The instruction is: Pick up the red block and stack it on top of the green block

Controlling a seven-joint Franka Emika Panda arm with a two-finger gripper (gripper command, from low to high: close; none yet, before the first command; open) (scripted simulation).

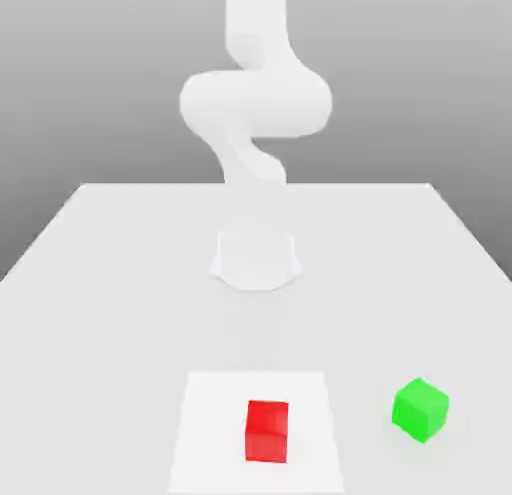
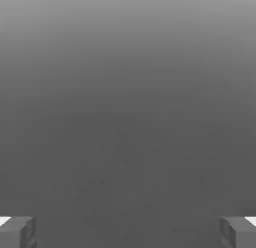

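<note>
1. Plainly enough, the tool [image 2: 128, 233] is wide open in the hand view, its two fingers standing well apart, and it has hold of nothing.

2. From where I stand, taking the exterior view as a clock face, the red block [image 1: 267, 431] sits close to six o'clock, near the bottom edge. It rests near the middle of a flat white patch [image 1: 215, 433], with one smooth side turned almost squarely towards me and its top face visible.

3. Over between four and five o'clock in that view is the green block [image 1: 420, 410], resting on the bare surface of the pale counter [image 1: 110, 333]. It is turned at an angle, so that an upright edge points my way and two of its sides show below the top.

4. Measured from the red block, the green one lies at roughly three o'clock, well apart from it and beyond the edge of the white patch. The two look about the same size.

5. Up at twelve o'clock from the red block, across the counter, stands the base [image 1: 256, 261] of the white arm [image 1: 256, 103]. The arm climbs from there, with a broad bulging joint partway up, and runs out through the exterior view's top edge.
</note>
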